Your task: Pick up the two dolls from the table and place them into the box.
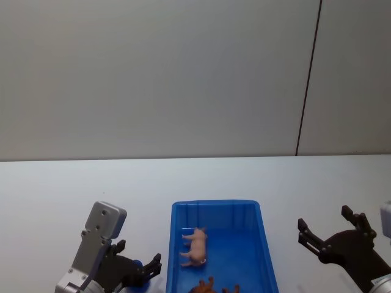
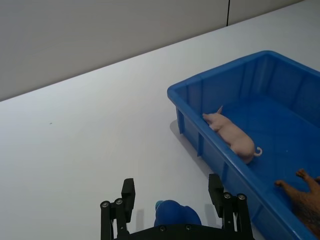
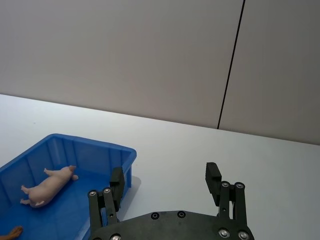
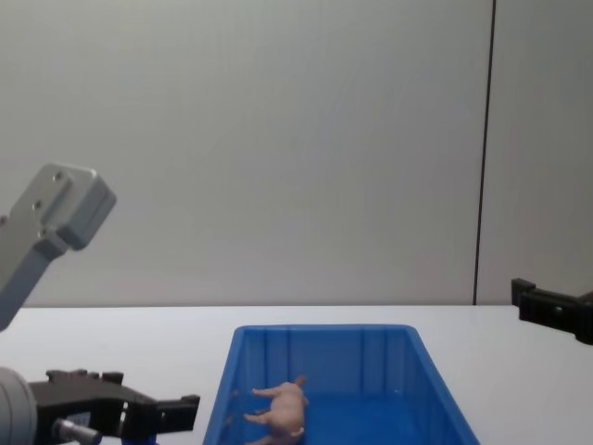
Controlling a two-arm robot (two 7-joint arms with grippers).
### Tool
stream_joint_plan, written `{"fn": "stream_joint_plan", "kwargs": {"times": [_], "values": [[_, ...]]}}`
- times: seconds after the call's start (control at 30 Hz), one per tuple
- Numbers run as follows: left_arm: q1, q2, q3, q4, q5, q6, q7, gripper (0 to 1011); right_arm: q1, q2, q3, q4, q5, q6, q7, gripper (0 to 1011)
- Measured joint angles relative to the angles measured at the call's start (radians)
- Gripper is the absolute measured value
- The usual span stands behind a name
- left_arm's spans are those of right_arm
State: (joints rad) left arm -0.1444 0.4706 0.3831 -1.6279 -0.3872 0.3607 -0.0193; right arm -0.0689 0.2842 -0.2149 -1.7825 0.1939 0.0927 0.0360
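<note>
The pale-pink pig doll (image 1: 195,248) lies on its side inside the blue box (image 1: 267,244); it also shows in the left wrist view (image 2: 234,138) and the chest view (image 4: 282,408). The deep-blue doll (image 2: 173,214) sits on the white table (image 1: 73,189) just left of the box. My left gripper (image 2: 171,195) is open, with one finger on each side of the blue doll and a gap on both sides. My right gripper (image 3: 165,177) is open and holds nothing, hovering over the table to the right of the box (image 3: 75,150).
A brown toy (image 2: 305,196) lies in the near end of the box, beside the pig. The table stretches bare behind and to both sides of the box. A grey wall with a dark vertical seam (image 1: 308,79) stands behind.
</note>
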Motion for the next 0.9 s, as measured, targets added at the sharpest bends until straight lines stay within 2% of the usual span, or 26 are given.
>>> {"fn": "stream_joint_plan", "kwargs": {"times": [0.33, 0.4, 0.43, 0.47, 0.53, 0.57, 0.63, 0.67, 0.9], "values": [[-0.001, -0.005, -0.001, 0.033, -0.003, 0.027, -0.018, 730, 0.0, 0.0, 0.0, 0.0, 0.0, 0.0, 0.0, 1001], [-0.001, -0.006, -0.001, 0.036, -0.004, 0.029, -0.019, 647, 0.0, 0.0, 0.0, 0.0, 0.0, 0.0, 0.0, 1001], [0.0, -0.006, -0.001, 0.037, -0.005, 0.03, -0.019, 647, 0.0, 0.0, 0.0, 0.0, 0.0, 0.0, 0.0, 1001], [0.0, -0.007, -0.001, 0.04, -0.006, 0.033, -0.02, 564, 0.0, 0.0, 0.0, 0.0, 0.0, 0.0, 0.0, 1001], [0.001, -0.008, -0.002, 0.042, -0.008, 0.035, -0.021, 529, 0.0, 0.0, 0.0, 0.0, 0.0, 0.0, 0.0, 1001], [0.001, -0.008, -0.002, 0.042, -0.008, 0.035, -0.021, 461, 0.0, 0.0, 0.0, 0.0, 0.0, 0.0, 0.0, 1001], [0.001, -0.009, -0.002, 0.044, -0.009, 0.036, -0.021, 416, 0.0, 0.0, 0.0, 0.0, 0.0, 0.0, 0.0, 1001], [0.002, -0.01, -0.003, 0.045, -0.01, 0.036, -0.021, 356, 0.0, 0.0, 0.0, 0.0, 0.0, 0.0, 0.0, 1001], [0.003, -0.011, -0.007, 0.038, -0.012, 0.025, -0.021, 270, 0.0, 0.0, 0.0, 0.0, 0.0, 0.0, 0.0, 1001]]}}
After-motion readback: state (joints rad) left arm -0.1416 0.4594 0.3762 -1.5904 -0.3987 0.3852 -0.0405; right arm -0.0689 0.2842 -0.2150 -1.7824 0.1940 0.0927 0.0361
